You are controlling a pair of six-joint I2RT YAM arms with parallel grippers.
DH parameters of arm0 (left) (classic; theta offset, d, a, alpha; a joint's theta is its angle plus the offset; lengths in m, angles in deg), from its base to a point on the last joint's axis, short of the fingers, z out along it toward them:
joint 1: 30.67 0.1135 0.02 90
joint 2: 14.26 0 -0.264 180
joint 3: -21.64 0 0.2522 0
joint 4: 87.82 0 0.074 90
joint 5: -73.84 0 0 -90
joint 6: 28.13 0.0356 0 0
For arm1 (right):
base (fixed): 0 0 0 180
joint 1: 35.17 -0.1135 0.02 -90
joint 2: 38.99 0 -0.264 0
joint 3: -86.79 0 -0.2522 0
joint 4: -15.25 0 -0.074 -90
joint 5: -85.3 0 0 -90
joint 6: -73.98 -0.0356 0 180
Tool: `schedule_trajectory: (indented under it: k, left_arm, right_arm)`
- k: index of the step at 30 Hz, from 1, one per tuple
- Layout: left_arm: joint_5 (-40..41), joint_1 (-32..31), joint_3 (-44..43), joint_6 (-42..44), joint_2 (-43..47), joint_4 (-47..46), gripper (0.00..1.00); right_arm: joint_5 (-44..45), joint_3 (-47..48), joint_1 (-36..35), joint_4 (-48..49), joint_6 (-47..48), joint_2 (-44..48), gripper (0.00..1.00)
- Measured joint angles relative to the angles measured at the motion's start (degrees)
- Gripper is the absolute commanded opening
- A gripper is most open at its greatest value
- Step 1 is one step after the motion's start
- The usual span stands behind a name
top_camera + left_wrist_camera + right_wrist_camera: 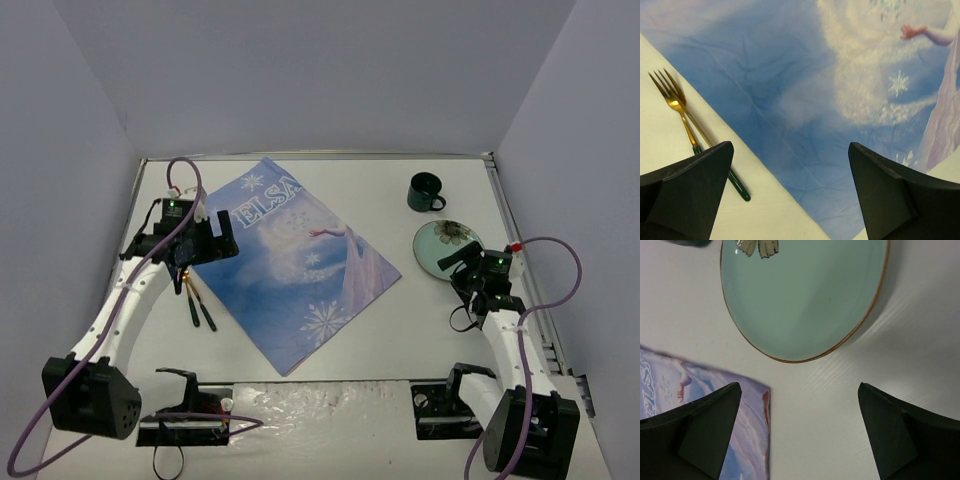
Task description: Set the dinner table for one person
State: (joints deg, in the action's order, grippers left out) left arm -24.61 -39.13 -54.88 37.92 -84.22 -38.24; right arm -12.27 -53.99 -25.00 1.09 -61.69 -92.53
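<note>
The table fills the floor of a grey-walled booth, its far, left and right edges running close under the walls and its near edge carrying both arm bases. A blue cloth lies on it turned like a diamond: one corner almost reaches the far edge left of centre, the opposite corner almost reaches the near edge, and the right corner points towards the plate. The plate sits by the right edge, apart from that corner with a bare strip between them; in the right wrist view its gold rim and the cloth corner are separated by white table. A dark green cup stands just beyond the plate towards the far right corner, apart from it. Two green-handled pieces of cutlery lie side by side on the left, just outside the cloth's near-left edge; the left wrist view shows gold fork tines on bare table near that edge. The left gripper hovers over the cloth's left corner, fingers wide apart with cloth, bare table and a green cutlery handle in view between them. The right gripper hangs over the plate's near rim, fingers spread and holding nothing. Bare room lies far-centre between cloth and cup, and near-right between the cloth and the right arm.
</note>
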Motion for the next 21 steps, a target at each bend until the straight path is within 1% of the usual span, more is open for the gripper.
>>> schedule_trajectory:
  k: [3,5,7,10,13,18,21]
  left_arm:
    - [-2.3,0.0,7.6,0.1,4.7,-2.4,0.97]
    - [-3.8,0.0,11.3,0.1,6.2,-3.9,0.97]
    - [-5.1,0.0,13.7,0.1,6.8,-5.1,0.97]
    - [-6.5,0.0,14.7,0.1,6.8,-6.6,0.97]
    - [-7.1,0.0,14.7,0.1,7.0,-8.6,0.97]
    - [-7.2,0.0,14.7,0.1,7.0,-10.0,0.97]
    - [-7.2,0.0,14.7,0.1,7.0,-10.3,0.97]
  right_arm:
    - [-0.2,-1.1,1.6,-0.3,-1.4,0.0,0.98]
    - [-0.4,-1.8,2.7,0.2,-2.3,0.0,0.97]
    - [-0.6,-2.6,4.2,0.8,-3.1,0.0,0.96]
    - [-1.3,-5.0,6.3,4.0,-4.8,-0.3,0.93]
    - [-2.6,-9.3,7.9,8.8,-7.3,-0.5,0.9]
    - [-5.2,-17.0,8.6,23.8,-13.3,-1.0,0.84]
    - [-5.3,-19.9,9.0,30.0,-16.0,-1.2,0.83]
